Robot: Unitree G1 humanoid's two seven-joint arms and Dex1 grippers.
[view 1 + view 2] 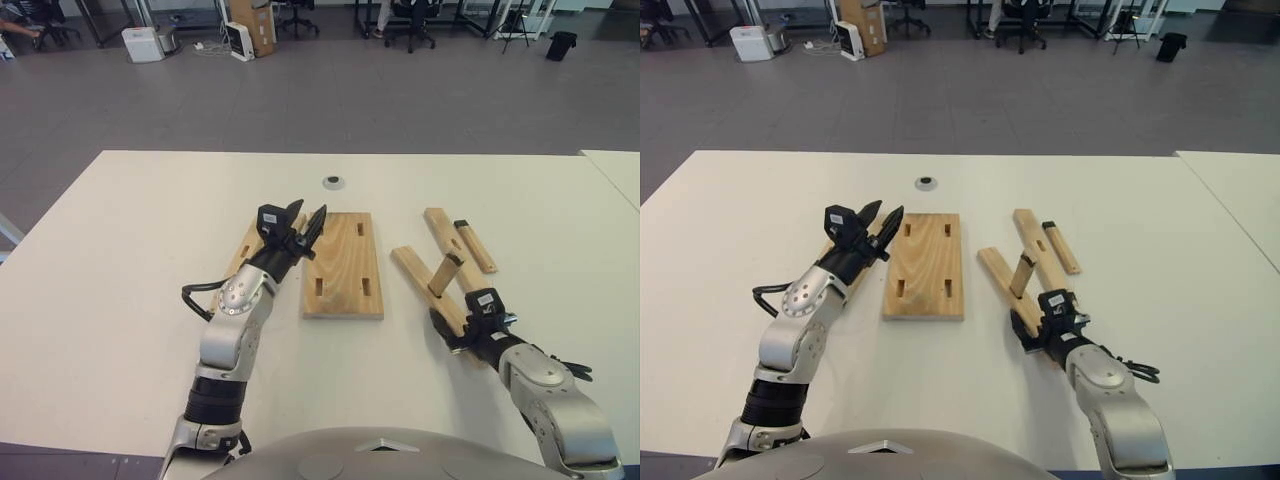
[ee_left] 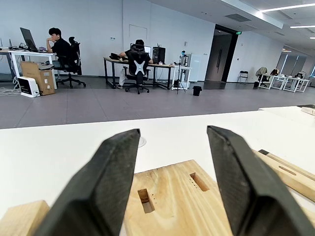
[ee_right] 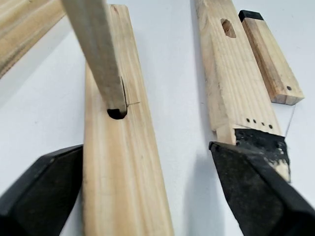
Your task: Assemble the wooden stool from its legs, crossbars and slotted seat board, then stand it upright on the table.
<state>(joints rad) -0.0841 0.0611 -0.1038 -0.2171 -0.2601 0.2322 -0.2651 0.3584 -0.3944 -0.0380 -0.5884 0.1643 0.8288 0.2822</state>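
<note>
Seat board [image 1: 343,265], left fingers [image 1: 317,223] spread well above it, right fingers [image 3: 256,187] spread astride leg [image 3: 118,162] with crossbar [image 3: 96,49], second leg [image 3: 229,73] beside

- A white worktop [image 1: 110,250] stands on a grey floor [image 1: 300,95], with a second white table [image 1: 618,172] just off its right edge.
- Desks [image 2: 112,60], black office chairs [image 1: 412,20] and a cardboard box [image 1: 253,22] stand beyond.
- White walls [image 2: 88,24], a dark doorway [image 2: 221,54], ceiling strip lights [image 2: 285,8].
</note>
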